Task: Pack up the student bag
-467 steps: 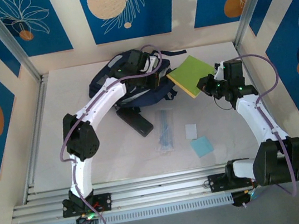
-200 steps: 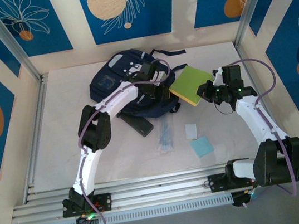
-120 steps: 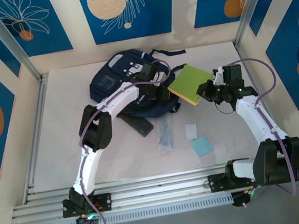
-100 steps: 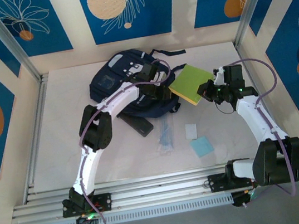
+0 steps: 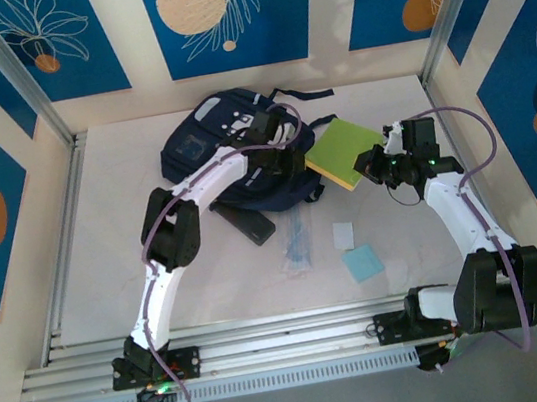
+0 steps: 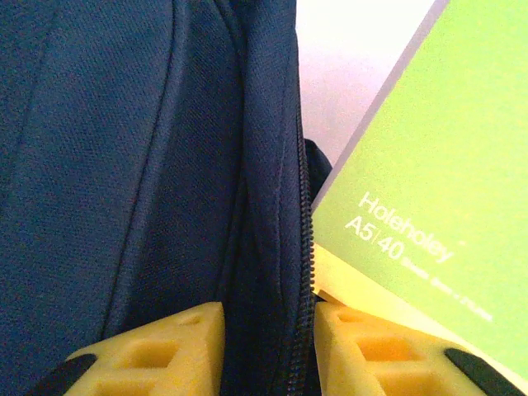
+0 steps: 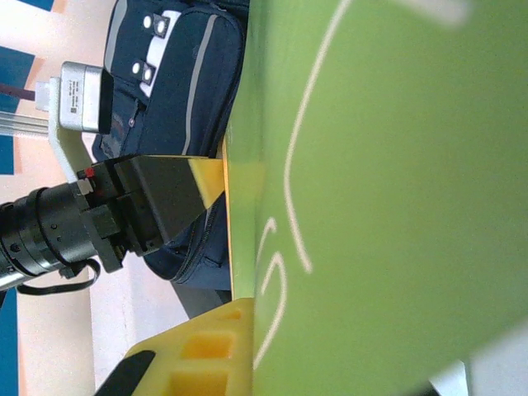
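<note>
The navy student bag [image 5: 210,149] lies at the back of the table, its zip edge facing right. My left gripper [image 5: 293,162] is shut on a fold of the student bag's fabric [image 6: 124,165] beside the zip, one yellow finger [image 6: 165,346] on each side of it [image 6: 268,318]. My right gripper [image 5: 376,163] is shut on a green A5 notebook [image 5: 342,153], held tilted with its near corner at the zip edge. In the left wrist view the notebook [image 6: 429,190] rests over the right finger. In the right wrist view the notebook [image 7: 388,206] hides my right finger; the bag [image 7: 190,74] sits behind.
A black case [image 5: 249,222] lies just in front of the bag. A clear packet of pens [image 5: 297,235], a small white card [image 5: 343,235] and a light blue pad [image 5: 363,263] lie mid-table. Panel walls and metal posts close in the sides and the back.
Two seconds ago the bag was bunched up under the left arm; it now lies flatter and reaches further forward. Over the last second both arms and the notebook have barely moved.
</note>
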